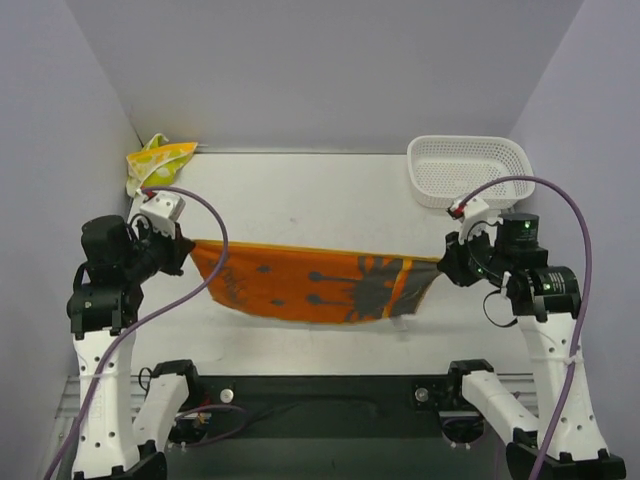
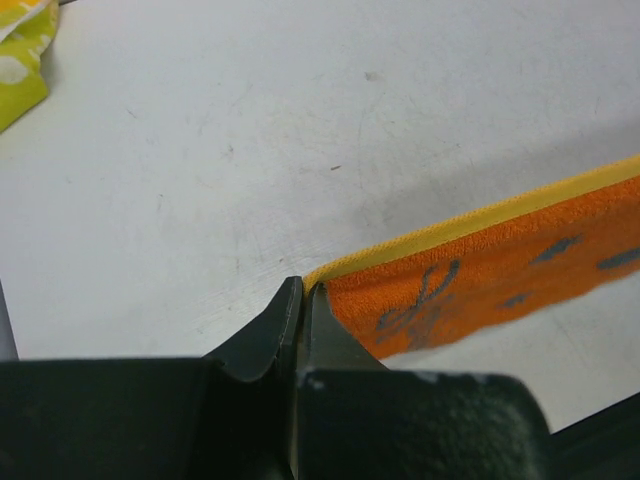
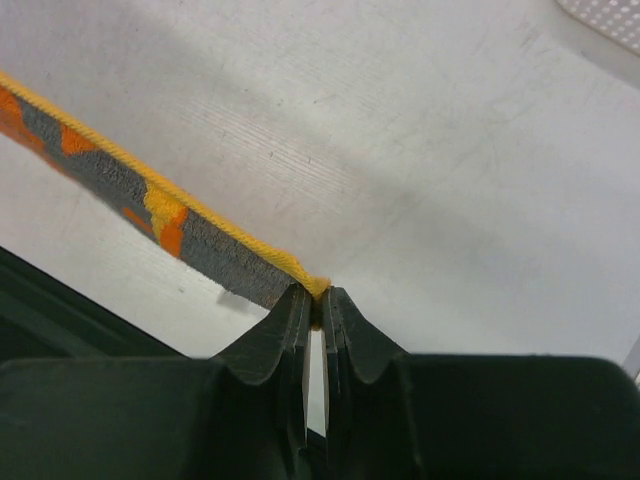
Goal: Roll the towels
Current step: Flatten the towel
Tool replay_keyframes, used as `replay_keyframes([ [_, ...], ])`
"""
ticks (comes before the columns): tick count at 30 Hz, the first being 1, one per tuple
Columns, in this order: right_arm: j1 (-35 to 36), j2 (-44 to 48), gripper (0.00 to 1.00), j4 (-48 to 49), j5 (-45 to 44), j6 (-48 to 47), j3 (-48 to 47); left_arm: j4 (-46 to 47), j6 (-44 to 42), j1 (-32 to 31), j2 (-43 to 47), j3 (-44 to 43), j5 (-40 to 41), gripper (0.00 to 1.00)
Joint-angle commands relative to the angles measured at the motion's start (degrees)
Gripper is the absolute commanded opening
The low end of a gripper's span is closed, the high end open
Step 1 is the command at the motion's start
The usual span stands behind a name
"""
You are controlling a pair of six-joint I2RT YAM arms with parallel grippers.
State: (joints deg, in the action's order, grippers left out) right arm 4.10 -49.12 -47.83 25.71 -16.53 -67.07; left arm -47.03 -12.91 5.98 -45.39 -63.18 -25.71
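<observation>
The orange towel (image 1: 310, 285) hangs stretched in the air between your two arms, above the near part of the table (image 1: 300, 195), its lower edge sagging. Your left gripper (image 2: 305, 292) is pinched closed on its left corner and your right gripper (image 3: 316, 298) on its right corner, each by a sliver of hem. Pull harder and a corner may slip free; lower unevenly and it likely lands creased. The yellow towel (image 1: 158, 160) lies crumpled far left, the white basket (image 1: 470, 165) far right; neither seems in your way.
</observation>
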Motion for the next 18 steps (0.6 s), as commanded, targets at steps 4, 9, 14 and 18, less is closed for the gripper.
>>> replay_keyframes([
  [4,-0.1,-12.7,0.00,4.8,-2.5,0.1,1.6,3.4,1.5,0.7,-9.8,-0.2,2.5,0.00],
  [9,2.0,-29.3,0.00,11.6,-5.3,1.9,-1.7,10.5,3.7,-1.4,-24.6,2.2,1.8,0.00],
  [14,3.5,-44.1,0.00,18.0,-10.4,2.8,-6.1,20.4,4.3,-4.3,-38.5,2.3,8.0,0.00],
  [18,3.6,-53.7,0.00,20.1,-13.7,3.2,-11.1,25.3,3.4,-5.4,-48.1,-0.9,10.2,0.00],
])
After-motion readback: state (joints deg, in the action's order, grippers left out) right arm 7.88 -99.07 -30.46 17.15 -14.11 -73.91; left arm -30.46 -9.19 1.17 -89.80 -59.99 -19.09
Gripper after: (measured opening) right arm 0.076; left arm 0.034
